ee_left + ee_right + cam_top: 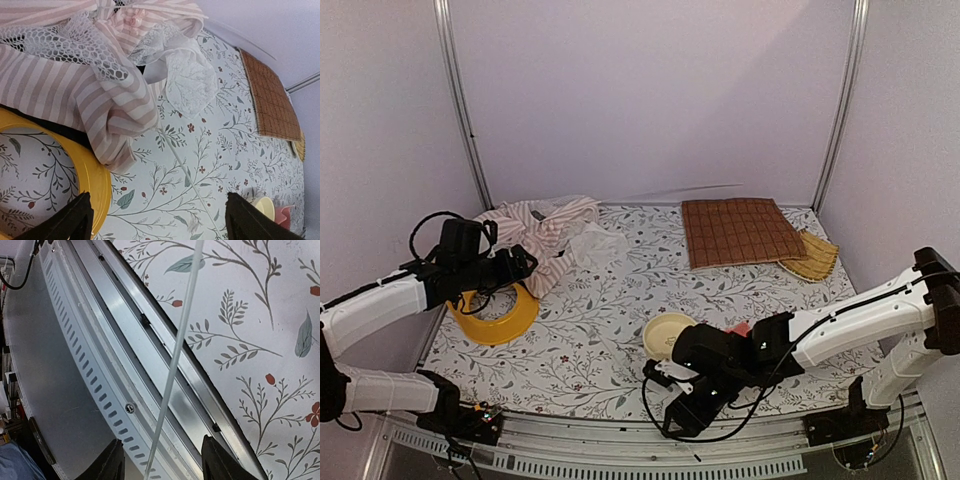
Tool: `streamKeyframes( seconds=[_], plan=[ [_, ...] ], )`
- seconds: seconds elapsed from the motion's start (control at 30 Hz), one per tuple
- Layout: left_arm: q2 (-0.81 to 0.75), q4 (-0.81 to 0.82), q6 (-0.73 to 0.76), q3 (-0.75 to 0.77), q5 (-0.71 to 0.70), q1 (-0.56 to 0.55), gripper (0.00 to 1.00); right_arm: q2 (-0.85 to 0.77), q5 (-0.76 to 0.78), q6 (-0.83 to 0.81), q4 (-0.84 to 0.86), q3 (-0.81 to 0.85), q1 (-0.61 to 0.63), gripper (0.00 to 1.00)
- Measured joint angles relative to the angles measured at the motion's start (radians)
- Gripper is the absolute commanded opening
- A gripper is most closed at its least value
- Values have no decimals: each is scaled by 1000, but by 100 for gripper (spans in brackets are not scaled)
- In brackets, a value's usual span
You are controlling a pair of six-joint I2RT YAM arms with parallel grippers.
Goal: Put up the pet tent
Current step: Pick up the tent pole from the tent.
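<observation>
One floral tablecloth [600, 335] | pale walls [650, 90] | metal rail [120, 300] | pet tent [545, 235] crumpled

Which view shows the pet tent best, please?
Left wrist: the pet tent fills it close up, stripes and mesh clear. Top external shows it small and crumpled; right wrist only a thin clear pole.

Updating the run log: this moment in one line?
pet tent: crumpled, not erected | left gripper: open beside it | right gripper: open around clear pole, near table edge
</observation>
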Motion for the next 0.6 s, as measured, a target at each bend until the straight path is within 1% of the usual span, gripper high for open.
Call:
streamKeyframes(
  seconds=[0.2,0.27,0.33,0.37,0.4,0.43,0.5,0.53,0.6],
  plan=[
    [-6,0,0,-9,-4,0,92,0,-35,14,-14,-26,11,49],
    [-6,0,-1,-10,-5,0,92,0,-50,18,-7,-33,18,46],
    [-6,0,-1,-10,-5,0,92,0,-60,24,-4,-40,21,40],
    [-6,0,-2,-10,-5,0,94,0,-63,27,-3,-42,22,37],
    [-6,0,-2,-10,-6,0,98,0,-67,33,-1,-45,23,34],
    [-6,0,-1,-10,-6,0,99,0,-70,32,0,-46,23,29],
    [-6,0,-3,-11,-6,0,97,0,-78,35,5,-46,23,21],
    [-7,1,-5,-12,-7,0,96,0,-81,37,8,-46,24,14],
    [-9,8,-6,-23,-11,0,94,0,-84,40,10,-46,24,7]
  ],
)
